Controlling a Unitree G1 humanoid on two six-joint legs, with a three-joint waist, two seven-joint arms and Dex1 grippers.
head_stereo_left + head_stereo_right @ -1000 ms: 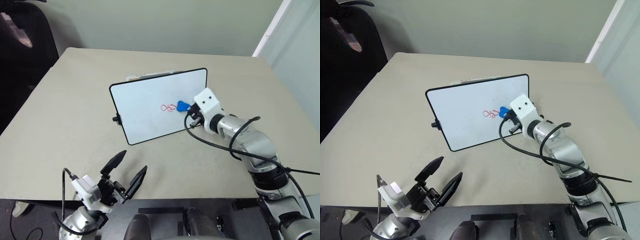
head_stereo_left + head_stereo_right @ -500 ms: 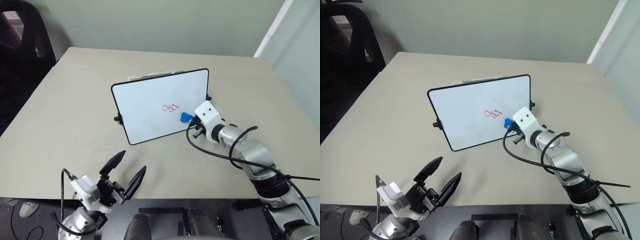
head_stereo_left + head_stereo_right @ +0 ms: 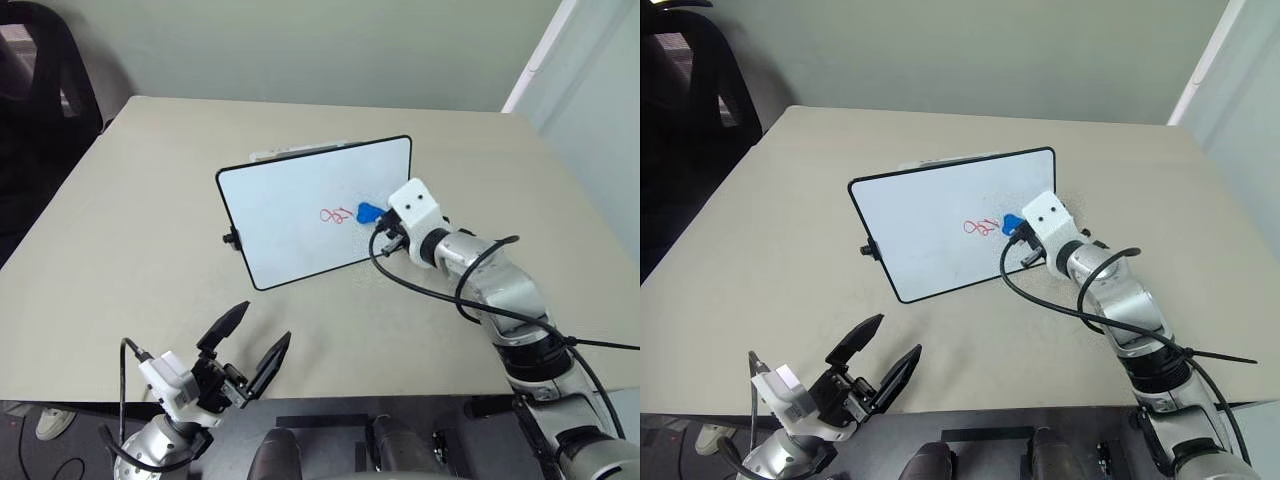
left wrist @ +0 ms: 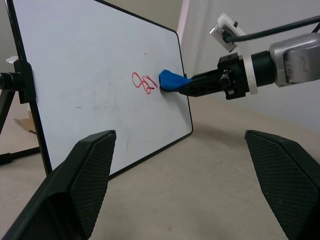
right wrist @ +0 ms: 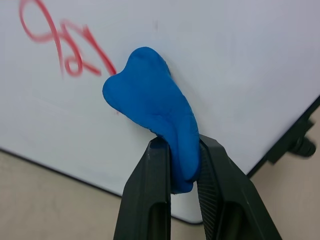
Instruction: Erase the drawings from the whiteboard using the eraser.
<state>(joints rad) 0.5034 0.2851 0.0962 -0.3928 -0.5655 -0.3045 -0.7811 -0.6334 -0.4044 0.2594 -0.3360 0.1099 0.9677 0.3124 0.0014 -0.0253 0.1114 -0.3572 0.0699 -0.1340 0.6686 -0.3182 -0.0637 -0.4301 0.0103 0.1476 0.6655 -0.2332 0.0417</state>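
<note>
The wiping has hardly begun, by the look of it — the drawings (image 3: 336, 214) show whole on the whiteboard (image 3: 300, 215), loops and zigzag alike, so all of the erasing seems left to do. The right gripper (image 5: 176, 165) is clamped tight on the lower end of the eraser (image 5: 150, 105), whose upper end presses against the board just beside the red marks.

The board stands propped and tilted back near the middle of the counter (image 3: 120, 240), somewhat toward its far edge. It is white with a thin black frame and rounded corners — the scribble is small and sits right of its centre. The eraser is a bright blue, curved lump.

The left gripper (image 3: 246, 345) hangs wide open and empty over the near edge.
</note>
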